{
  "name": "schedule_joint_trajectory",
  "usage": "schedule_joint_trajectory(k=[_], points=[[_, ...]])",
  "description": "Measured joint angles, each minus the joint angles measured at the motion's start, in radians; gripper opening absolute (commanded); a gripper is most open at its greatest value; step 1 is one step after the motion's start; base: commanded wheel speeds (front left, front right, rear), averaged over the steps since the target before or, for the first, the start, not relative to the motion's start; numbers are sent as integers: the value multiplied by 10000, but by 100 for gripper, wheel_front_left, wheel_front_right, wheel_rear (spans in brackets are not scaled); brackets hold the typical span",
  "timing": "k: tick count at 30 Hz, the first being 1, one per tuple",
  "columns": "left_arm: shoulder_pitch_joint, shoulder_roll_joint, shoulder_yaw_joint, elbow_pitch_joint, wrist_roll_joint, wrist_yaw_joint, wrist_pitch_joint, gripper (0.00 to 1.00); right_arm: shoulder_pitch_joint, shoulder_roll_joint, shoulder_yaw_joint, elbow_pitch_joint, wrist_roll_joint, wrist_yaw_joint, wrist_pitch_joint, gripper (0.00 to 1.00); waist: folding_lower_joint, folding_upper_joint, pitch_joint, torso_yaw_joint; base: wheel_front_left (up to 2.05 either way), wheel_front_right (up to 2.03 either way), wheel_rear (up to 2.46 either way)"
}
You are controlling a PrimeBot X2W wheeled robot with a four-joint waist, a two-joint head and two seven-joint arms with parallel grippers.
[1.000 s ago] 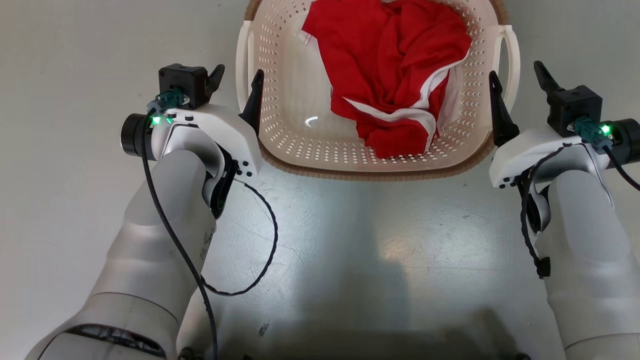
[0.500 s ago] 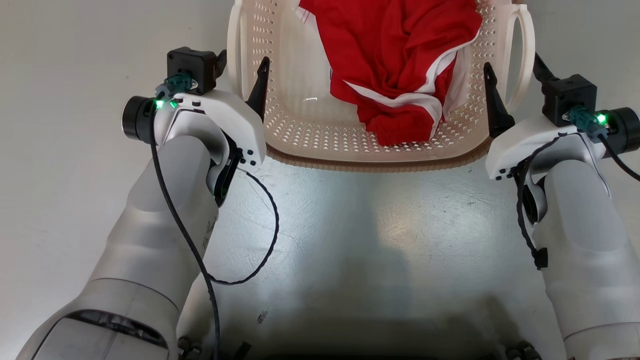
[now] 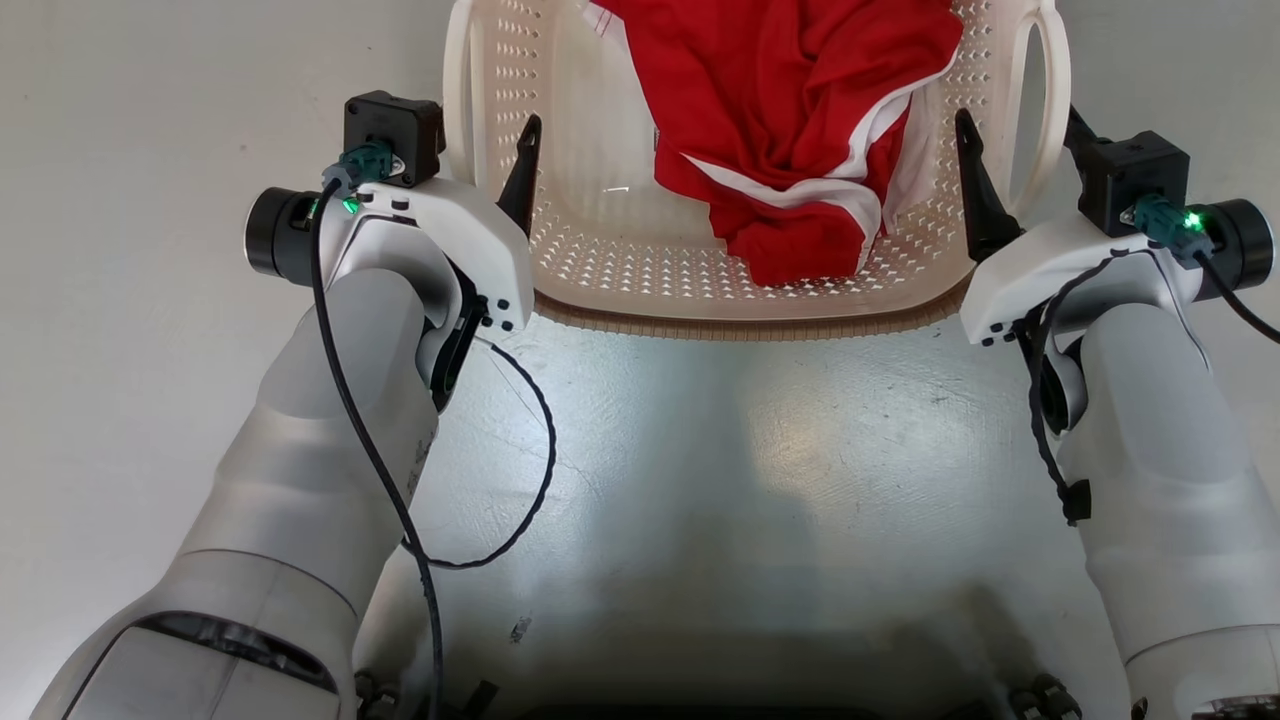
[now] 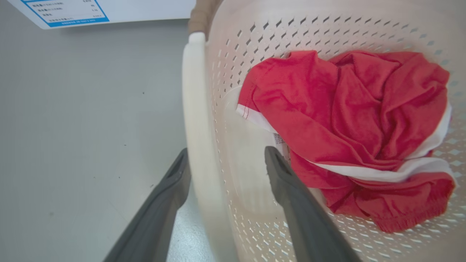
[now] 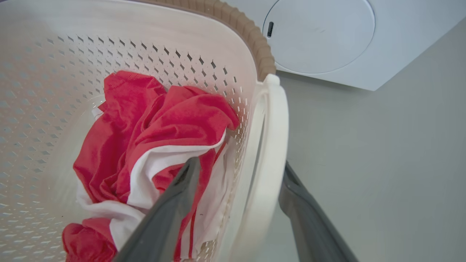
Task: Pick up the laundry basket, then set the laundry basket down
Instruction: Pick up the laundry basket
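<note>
The laundry basket (image 3: 740, 325), cream-white and perforated with a brown woven-look rim, stands on the floor at the top of the head view and holds a red and white garment (image 3: 790, 120). My left gripper (image 3: 485, 130) is open astride the basket's left side. In the left wrist view (image 4: 226, 152) one finger is outside the white loop handle (image 4: 194, 109) and the other is inside the basket. My right gripper (image 3: 1017, 120) is open astride the right side. In the right wrist view (image 5: 240, 163) its fingers flank the right handle (image 5: 275, 138).
A white washing machine (image 5: 320, 36) with a round door stands beyond the basket's far side. A label with blue print (image 4: 72, 11) is on its front, past the basket's far left corner. Pale grey floor (image 3: 700, 480) stretches between my arms and around the basket.
Both grippers have moved down along the basket's sides, so each handle now sits deeper between the fingers. The basket shows higher and larger in the head view.
</note>
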Motion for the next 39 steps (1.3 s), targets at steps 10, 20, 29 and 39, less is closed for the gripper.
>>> schedule_joint_trajectory(k=[10,20,29,39], points=[[-206,-2,-117,203,-73,13,0,100,-12,-4,29,201,79,0,-38,100,0,0,69,-69,0,0,0],[-209,0,-265,523,-176,15,0,100,-132,-4,77,422,140,0,-111,100,0,0,65,-102,0,0,0],[-247,-2,-387,596,-286,15,0,0,-205,-10,107,545,322,0,-198,0,0,0,83,-73,0,0,0],[-282,-38,-583,648,-529,90,8,0,-218,58,165,1214,970,-12,25,0,0,0,-98,-73,0,0,0]])
